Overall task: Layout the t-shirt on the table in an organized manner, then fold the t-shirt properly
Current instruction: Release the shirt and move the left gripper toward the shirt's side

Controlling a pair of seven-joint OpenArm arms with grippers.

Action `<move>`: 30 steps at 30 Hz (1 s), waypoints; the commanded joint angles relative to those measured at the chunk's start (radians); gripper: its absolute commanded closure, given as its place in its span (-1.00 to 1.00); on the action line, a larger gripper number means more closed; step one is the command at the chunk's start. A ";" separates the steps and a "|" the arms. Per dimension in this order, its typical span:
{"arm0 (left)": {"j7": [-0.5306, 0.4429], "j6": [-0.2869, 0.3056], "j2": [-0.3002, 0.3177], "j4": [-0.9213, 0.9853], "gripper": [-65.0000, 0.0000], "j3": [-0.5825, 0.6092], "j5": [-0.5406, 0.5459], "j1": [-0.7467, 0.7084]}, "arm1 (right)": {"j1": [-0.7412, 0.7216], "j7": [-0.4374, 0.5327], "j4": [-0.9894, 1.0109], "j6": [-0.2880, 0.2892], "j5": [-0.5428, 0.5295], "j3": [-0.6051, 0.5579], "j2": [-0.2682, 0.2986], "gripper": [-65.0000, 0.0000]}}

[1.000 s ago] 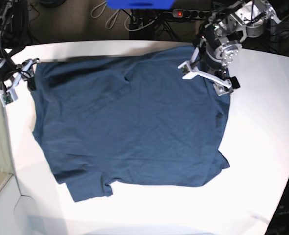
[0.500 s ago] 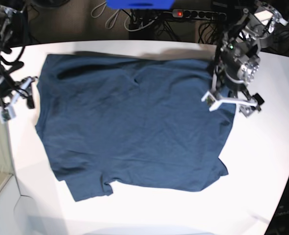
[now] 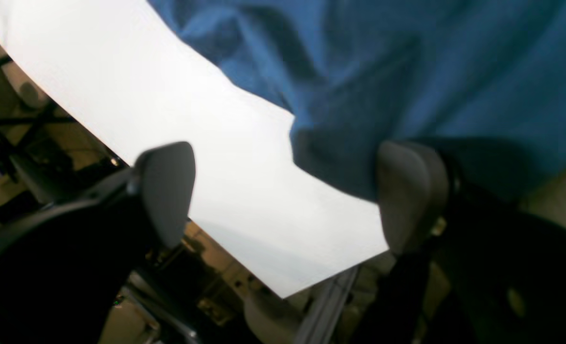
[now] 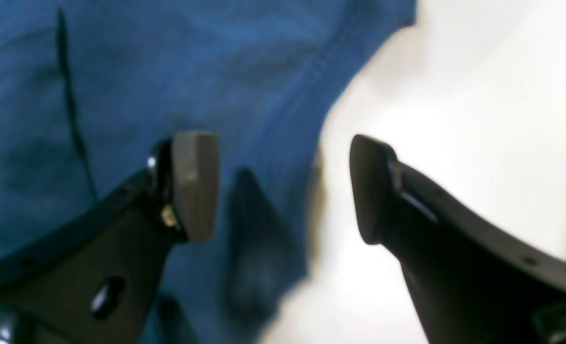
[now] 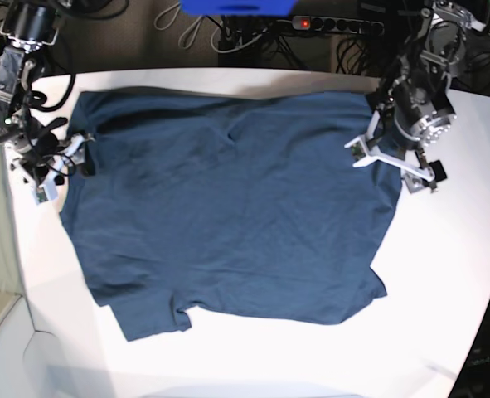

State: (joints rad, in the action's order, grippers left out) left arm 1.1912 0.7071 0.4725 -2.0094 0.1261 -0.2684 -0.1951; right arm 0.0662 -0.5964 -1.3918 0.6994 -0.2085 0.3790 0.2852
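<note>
A dark blue t-shirt (image 5: 228, 215) lies spread across the white bench (image 5: 443, 274), both tools, left (image 5: 391, 166) and right (image 5: 58, 170), wide apart and empty at its side edges; careless pinches could bunch or drag the cloth askew.

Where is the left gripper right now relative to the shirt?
In the base view the left gripper is at the right, open, over the t-shirt's right edge near the table's far side.
</note>
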 commanded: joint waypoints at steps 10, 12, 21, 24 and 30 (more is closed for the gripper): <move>-0.007 -0.009 -0.105 0.054 -0.76 -0.357 -0.016 0.259 | -0.041 0.126 0.137 -0.001 0.059 -0.002 0.052 -0.31; -0.007 -0.009 -0.169 0.089 -0.77 -0.400 -0.016 0.316 | -0.041 0.126 0.134 -0.001 0.059 -0.002 0.053 -0.31; -0.092 -0.009 -0.410 0.418 -0.59 -0.538 -0.015 0.550 | -0.052 0.126 0.142 -0.001 0.059 -0.005 0.058 -0.31; -0.204 -0.009 -0.450 0.536 0.06 -0.570 -0.015 0.593 | -0.053 0.126 0.142 -0.001 0.059 -0.007 0.059 -0.31; -0.385 -0.140 -0.485 0.764 0.95 -0.661 -0.013 0.721 | -0.052 0.128 0.144 -0.001 0.062 -0.007 0.061 -0.31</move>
State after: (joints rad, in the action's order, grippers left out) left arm 0.8227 0.5602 -0.0174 -1.2312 -0.5358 -0.2958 0.4961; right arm 0.0200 -0.4534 -1.2430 0.6987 -0.1543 0.3698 0.3309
